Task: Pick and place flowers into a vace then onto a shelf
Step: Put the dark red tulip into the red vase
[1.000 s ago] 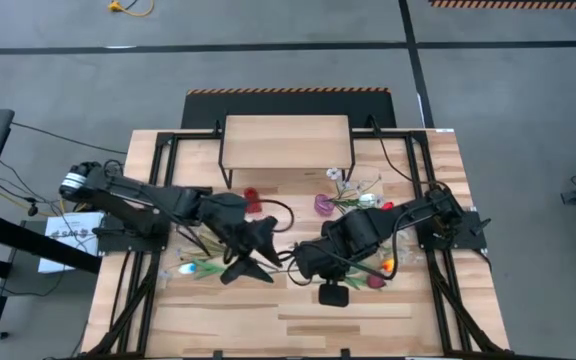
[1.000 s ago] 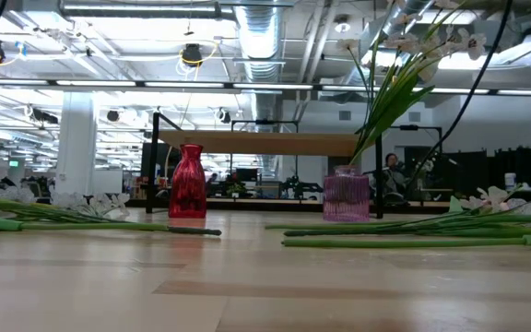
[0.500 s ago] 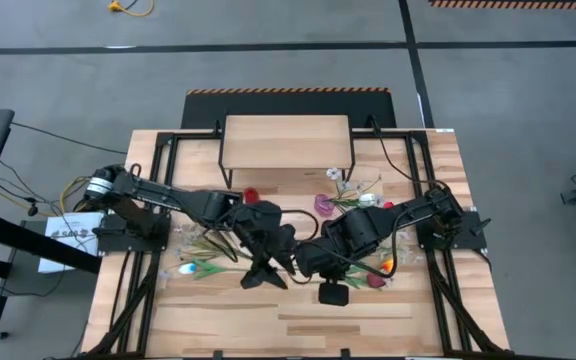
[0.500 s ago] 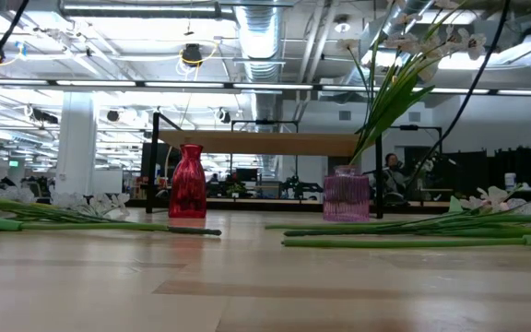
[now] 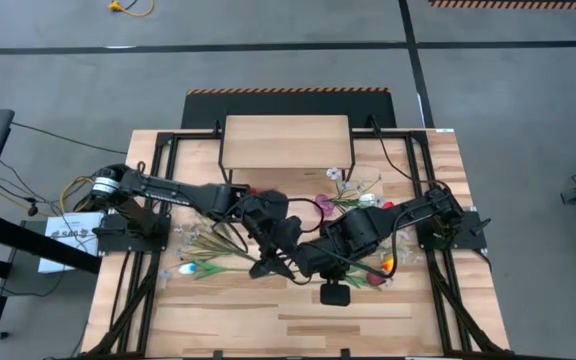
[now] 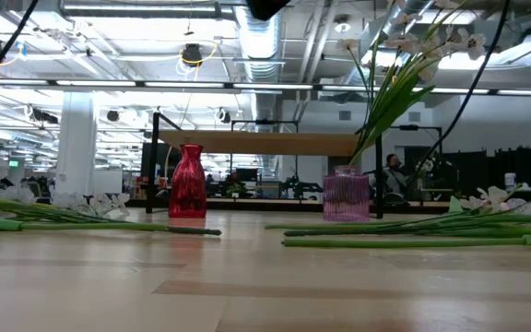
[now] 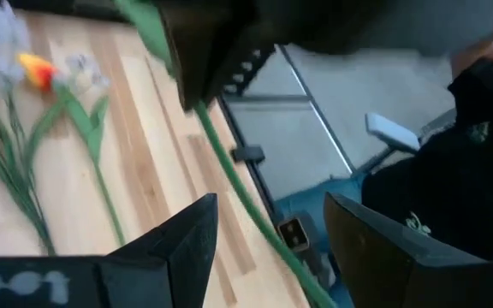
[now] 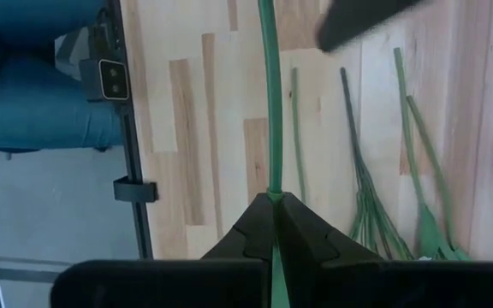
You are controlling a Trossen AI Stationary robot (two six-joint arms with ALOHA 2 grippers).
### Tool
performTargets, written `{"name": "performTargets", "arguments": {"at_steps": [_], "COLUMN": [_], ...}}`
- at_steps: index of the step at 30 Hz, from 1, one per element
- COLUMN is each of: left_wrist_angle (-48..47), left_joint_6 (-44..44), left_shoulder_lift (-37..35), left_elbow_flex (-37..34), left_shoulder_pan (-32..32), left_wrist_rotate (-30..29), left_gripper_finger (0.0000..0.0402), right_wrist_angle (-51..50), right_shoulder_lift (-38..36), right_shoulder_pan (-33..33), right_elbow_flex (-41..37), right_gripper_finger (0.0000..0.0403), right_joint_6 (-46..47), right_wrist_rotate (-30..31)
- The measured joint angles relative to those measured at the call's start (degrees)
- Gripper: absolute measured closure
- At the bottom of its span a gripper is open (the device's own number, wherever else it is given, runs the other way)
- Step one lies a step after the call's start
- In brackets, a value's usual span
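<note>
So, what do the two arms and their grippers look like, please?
Both arms are dark, nearly black, jointed links with black cables looping along them. The left arm has a silver-white cylinder at its base joint. The left gripper has two flat, dark wedge-shaped fingers. The right gripper has matte black angular fingers tapering to a point.

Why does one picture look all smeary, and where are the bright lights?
The left wrist view is smeary: the green stem and the left hand look soft and streaky. The right wrist view is crisp, with the right hand shut on its stem. The low view has glowing ceiling lights behind the red vase.
</note>
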Motion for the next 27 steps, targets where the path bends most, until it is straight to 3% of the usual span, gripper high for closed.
{"name": "performTargets", "arguments": {"at_steps": [12, 27], "left_wrist_angle": [-0.9, -2.2], "left_joint_6": [1.98, 1.96], "left_shoulder_lift": [0.89, 0.89], "left_elbow_flex": [-0.2, -0.2], "left_shoulder_pan": [-0.03, -0.03], "left_wrist_rotate": [-1.4, -3.11], "left_gripper_finger": [0.0211, 0.031], "right_wrist_angle": [0.02, -0.02], "right_shoulder_lift": [0.0, 0.0], "right_shoulder_pan": [-0.26, -0.26], "right_elbow_flex": [-0.02, -0.02], "right_gripper_finger": [0.0403, 0.0403], "right_joint_6": [-1.46, -1.48], "right_wrist_rotate": [0.07, 0.2]}}
